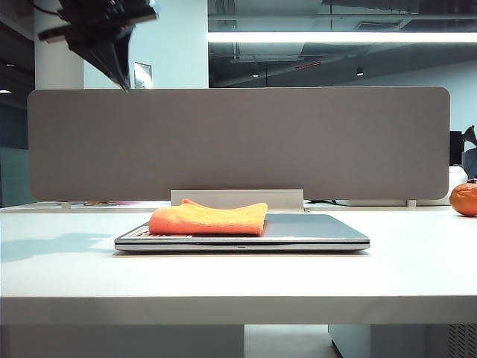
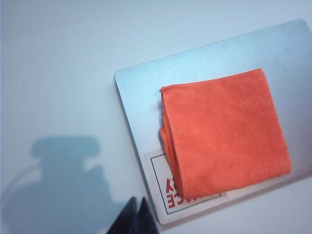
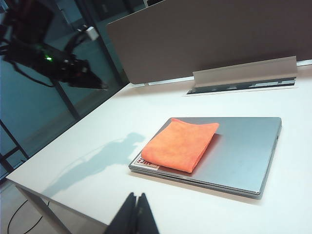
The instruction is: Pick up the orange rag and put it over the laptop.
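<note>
Bare table (image 1: 67, 246) left of laptop (image 1: 313, 230)

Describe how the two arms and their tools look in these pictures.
Both tools are black. The left tool tapers to a thin dark point below a bulky black wrist block; seen across the table it carries a small green light and loose black cables. The right tool shows only as two slim black fingers pressed together. No markings are readable.

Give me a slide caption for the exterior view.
Folded orange rag resting on closed laptop, left gripper shut and raised high at upper left.
</note>
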